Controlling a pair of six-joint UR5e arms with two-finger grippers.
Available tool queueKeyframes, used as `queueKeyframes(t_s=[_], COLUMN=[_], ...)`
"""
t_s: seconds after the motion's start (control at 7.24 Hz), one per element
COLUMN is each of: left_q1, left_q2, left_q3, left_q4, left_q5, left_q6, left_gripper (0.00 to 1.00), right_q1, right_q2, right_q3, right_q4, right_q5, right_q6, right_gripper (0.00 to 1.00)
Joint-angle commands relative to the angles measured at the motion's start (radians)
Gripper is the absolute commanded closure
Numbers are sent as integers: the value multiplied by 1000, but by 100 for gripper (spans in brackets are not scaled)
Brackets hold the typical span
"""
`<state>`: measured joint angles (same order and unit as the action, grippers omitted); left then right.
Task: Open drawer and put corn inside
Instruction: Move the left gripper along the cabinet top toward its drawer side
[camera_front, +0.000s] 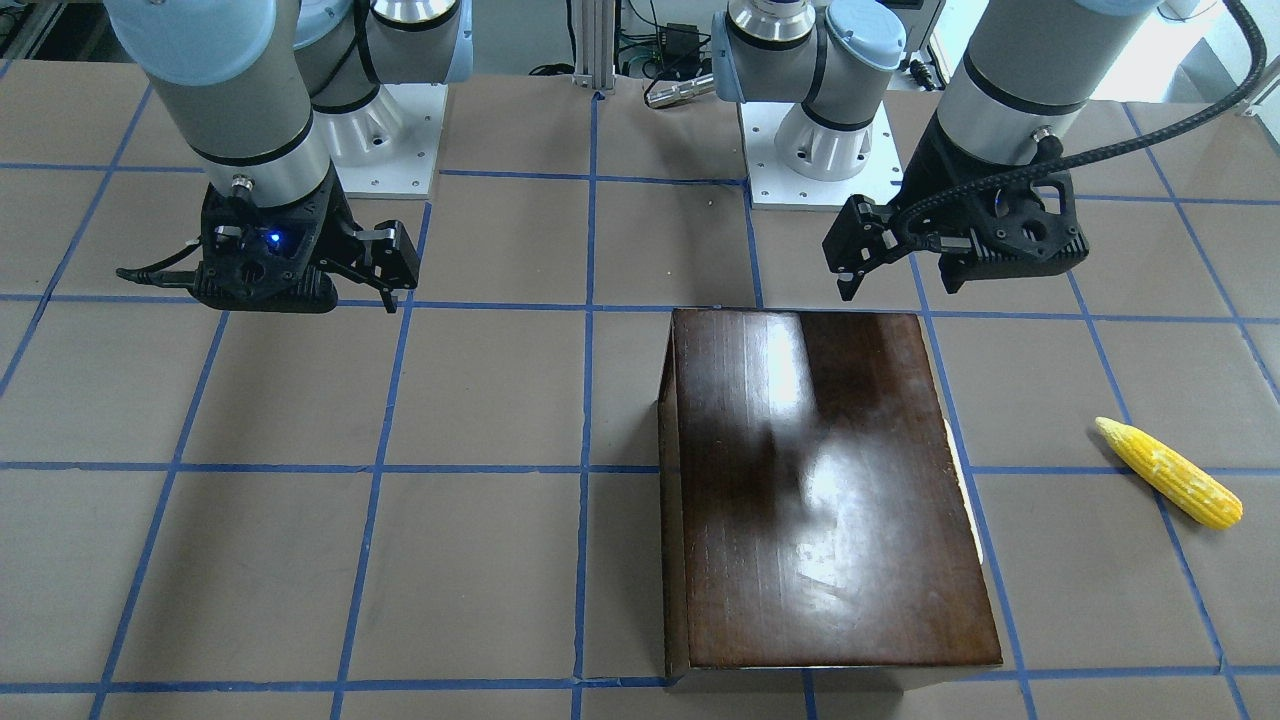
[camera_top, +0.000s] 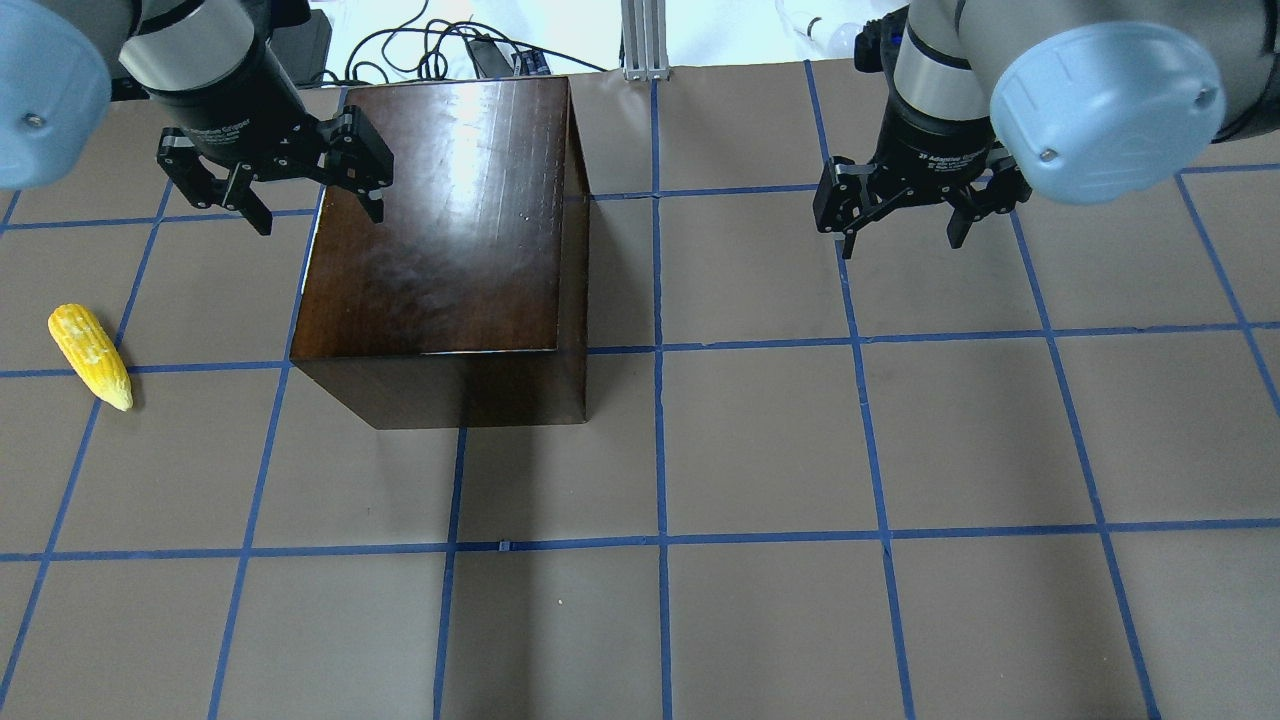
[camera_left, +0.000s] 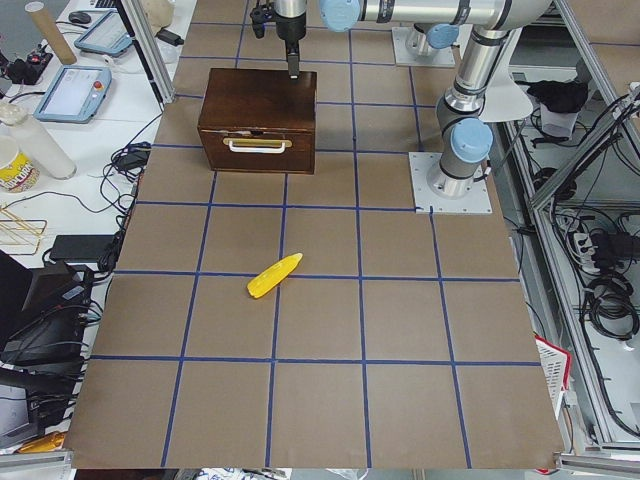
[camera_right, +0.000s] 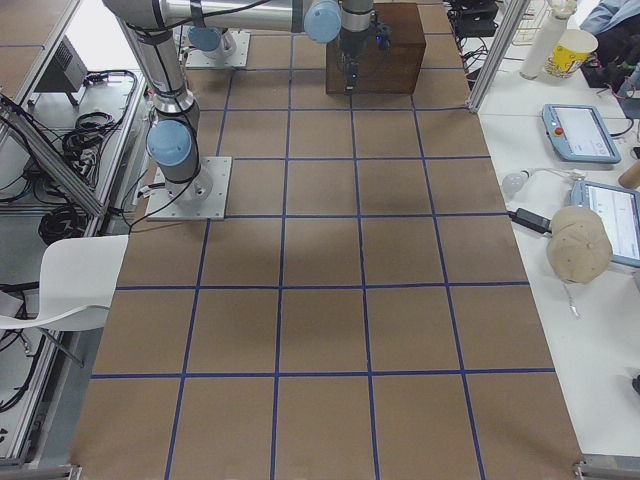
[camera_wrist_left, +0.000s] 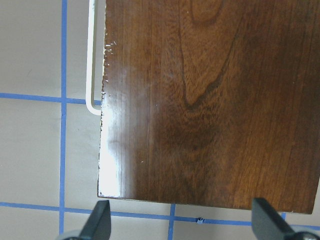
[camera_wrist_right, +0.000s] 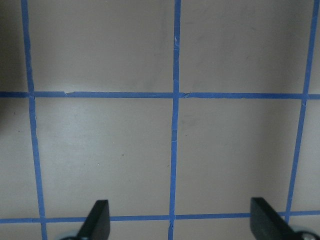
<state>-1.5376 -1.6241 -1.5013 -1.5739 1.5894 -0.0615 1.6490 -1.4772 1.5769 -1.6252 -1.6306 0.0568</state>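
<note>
The glossy dark-brown box (camera_top: 440, 220) stands on the table's left half, and also shows in the front view (camera_front: 830, 490). Its drawer (camera_left: 257, 146) is closed. The dark front panel with a white handle (camera_wrist_left: 91, 60) faces the side where the corn lies. The yellow corn (camera_top: 90, 355) lies on the table well to the left of the box, point toward the robot; it also shows in the front view (camera_front: 1168, 472). My left gripper (camera_top: 318, 215) is open and empty above the box's top edge on the robot's side. My right gripper (camera_top: 900, 240) is open and empty above bare table.
Brown paper with a blue tape grid (camera_top: 660, 345) covers the table. Both arm bases (camera_front: 820, 150) stand at the robot's edge. Cables (camera_top: 440, 45) and an aluminium post (camera_top: 645, 40) lie beyond the far edge. Bare table spreads to the right of the box.
</note>
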Motion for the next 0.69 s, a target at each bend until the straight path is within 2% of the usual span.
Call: queueKeyframes(t_s=[0.0,0.55], left_q1=[2,7], left_q2=[-8,-16], left_q3=[1,25], left_q4=[61,66], left_q5=[-6,-8], left_q6=[-1,0], left_gripper=[0,0], right_q1=[0,0], right_q2=[-2,0], right_q3=[0,0], right_q4=[1,-1], right_q5=[0,0], right_q6=[0,0], right_gripper=[0,0])
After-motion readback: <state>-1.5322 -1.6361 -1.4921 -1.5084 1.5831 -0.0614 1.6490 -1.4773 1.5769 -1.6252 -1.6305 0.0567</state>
